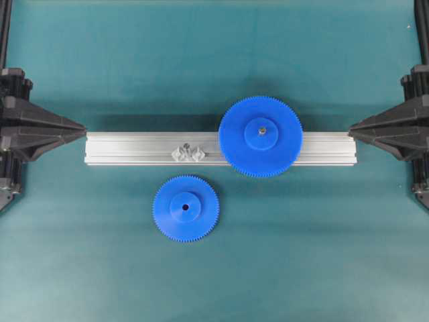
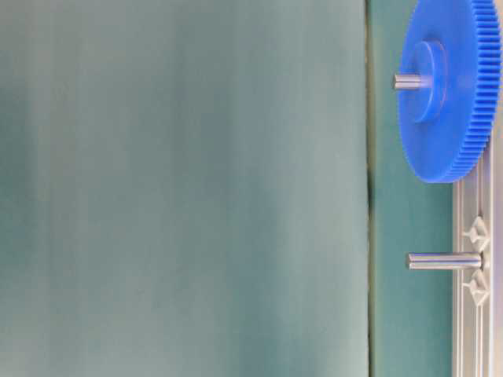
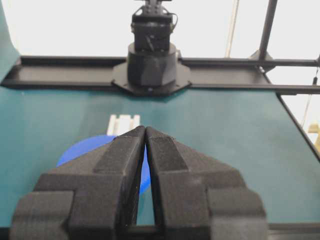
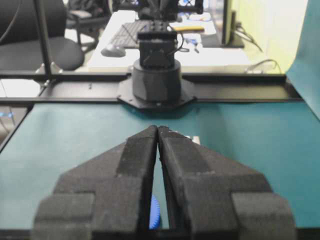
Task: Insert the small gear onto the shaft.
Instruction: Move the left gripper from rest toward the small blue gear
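Lying flat on teal cloth: small gear (image 1: pixel 186 208), fine-toothed blue plastic; thin metal shaft (image 1: pixel 187 146) bare; left claw (image 1: pixel 83 127), right claw (image 1: pixel 351 129) pressed together.

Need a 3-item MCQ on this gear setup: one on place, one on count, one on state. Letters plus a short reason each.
1. Where does the small gear lie?
A. on the shaft
B. flat on the mat, in front of the rail
C. in a pincer

2. How many blue gears are in view?
A. one
B. two
C. three

3. What state is the shaft in?
A. bare
B. carrying the small gear
C. lying loose off the rail

Answers:
1 B: overhead, it lies apart from the rail, below it in the picture.
2 B: the small gear and the larger gear.
3 A: the table-level view shows the pin standing bare on the rail; both the left pincer and the right pincer are shut and empty.
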